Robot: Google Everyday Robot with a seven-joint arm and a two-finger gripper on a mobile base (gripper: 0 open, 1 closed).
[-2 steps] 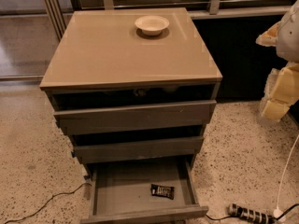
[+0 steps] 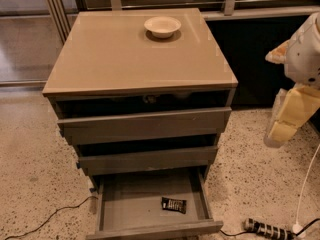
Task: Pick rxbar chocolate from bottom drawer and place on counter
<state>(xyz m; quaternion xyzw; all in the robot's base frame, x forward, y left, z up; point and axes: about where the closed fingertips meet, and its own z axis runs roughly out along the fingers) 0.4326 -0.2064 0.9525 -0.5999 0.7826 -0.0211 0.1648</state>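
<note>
Evidently at the reach-in step, the gripper point(image 2: 282, 129) hangs well apart from the counter point(image 2: 135, 54), its spread at its widest, and must descend to the rxbar chocolate point(image 2: 173, 204) lying in the open bottom drawer point(image 2: 130, 204).

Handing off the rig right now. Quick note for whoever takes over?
Pincer: off to the right of the cabinet, about level with the top drawer, well away from the bar.
Bottom drawer: pulled open.
Rxbar chocolate: lying flat on the drawer floor, right of centre, towards the front.
Counter: holds a white bowl near its back edge; the bar is not on it.
Done: drawer is open.
Left: reach in, grasp the bar, lift it out, place it on the counter.
</note>
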